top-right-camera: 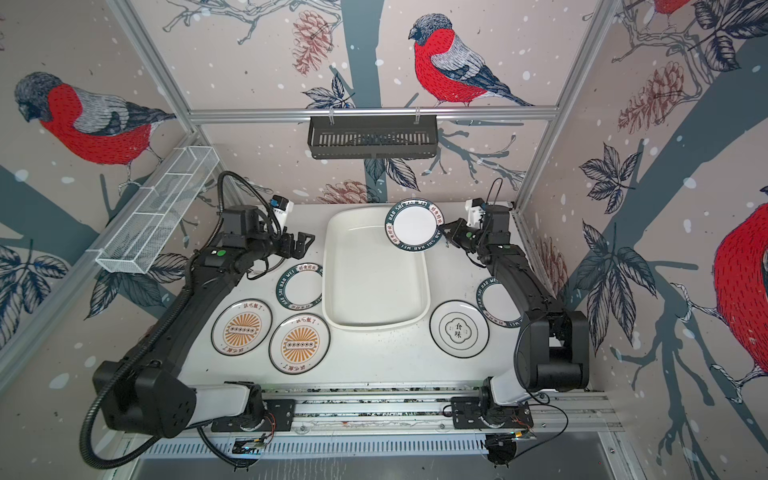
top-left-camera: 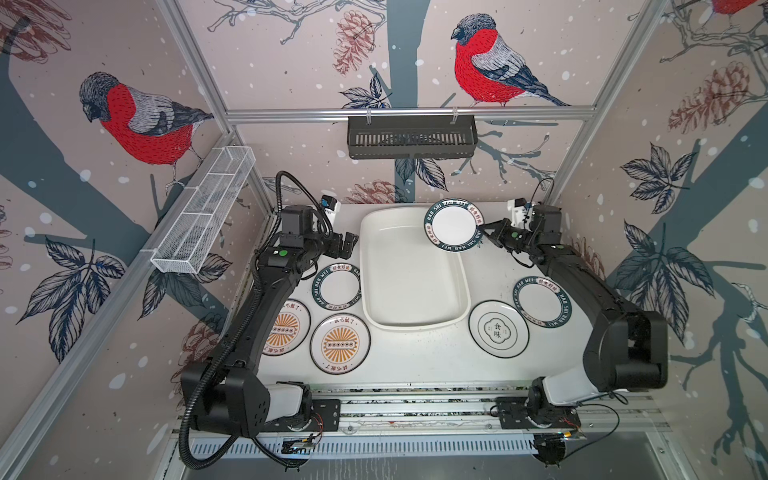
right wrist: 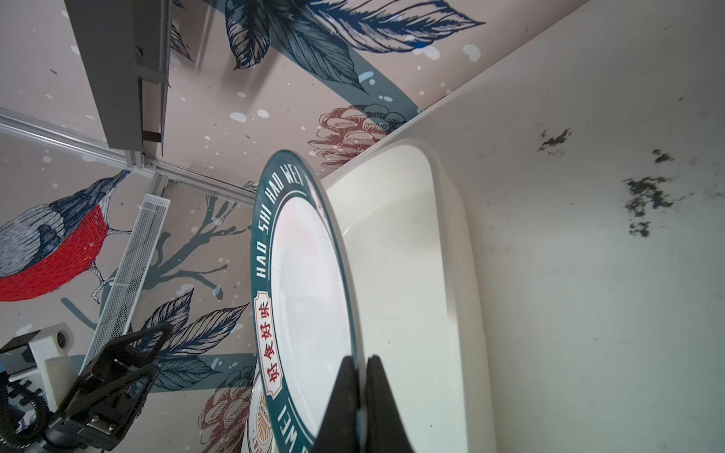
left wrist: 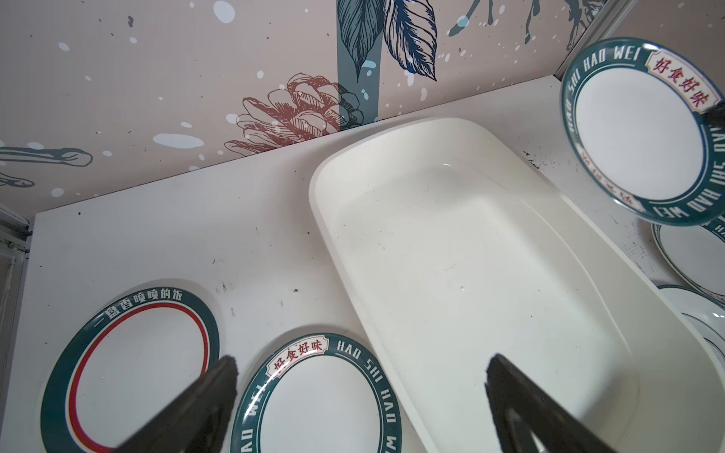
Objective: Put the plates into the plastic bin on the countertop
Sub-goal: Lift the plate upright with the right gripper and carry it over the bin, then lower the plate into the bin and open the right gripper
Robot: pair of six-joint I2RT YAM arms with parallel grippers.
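Plates [top-left-camera: 345, 332]: seven in view, six flat on the worktop [top-left-camera: 415, 361], one airborne, none in the plastic bin [top-left-camera: 411, 282] yet. Clock positions are read from bin centre in the top views.

Left gripper [top-left-camera: 348, 246] at 10 o'clock hovers off the worktop, jaws spread wide, empty. Red-ringed plate [left wrist: 129, 368] is far out at 9, mostly hidden under the left arm [top-left-camera: 266, 299] in both top views. Left lettered-rim plate [top-left-camera: 336, 286] at 9 is just beside the bin rim, contact unclear. Outer sunburst plate [top-left-camera: 286, 328] at 8 is partly under the arm. Inner sunburst plate [top-left-camera: 340, 353] at 7 lies apart from the bin.

Bin sits mid-worktop, long axis 12 to 6. Held plate [top-left-camera: 453, 224] hangs over its 1 o'clock corner, lifted and tilted, overlapping the rim: part inside the outline, part outside. Right gripper [top-left-camera: 482, 234] at 2 has its jaws pressed together on that plate's rim; the right wrist view shows the edge pinched between them. Right lettered-rim plate [top-left-camera: 543, 302] at 3, emblem plate [top-left-camera: 498, 329] at 4, both flat.

Step, as judged: delivering the first plate, release not yet done. Next move calls for shifting the plate toward bin centre, levelling it, lowering it near the floor, then parting the jaws. Risk: trailing edge clips the flared rim.
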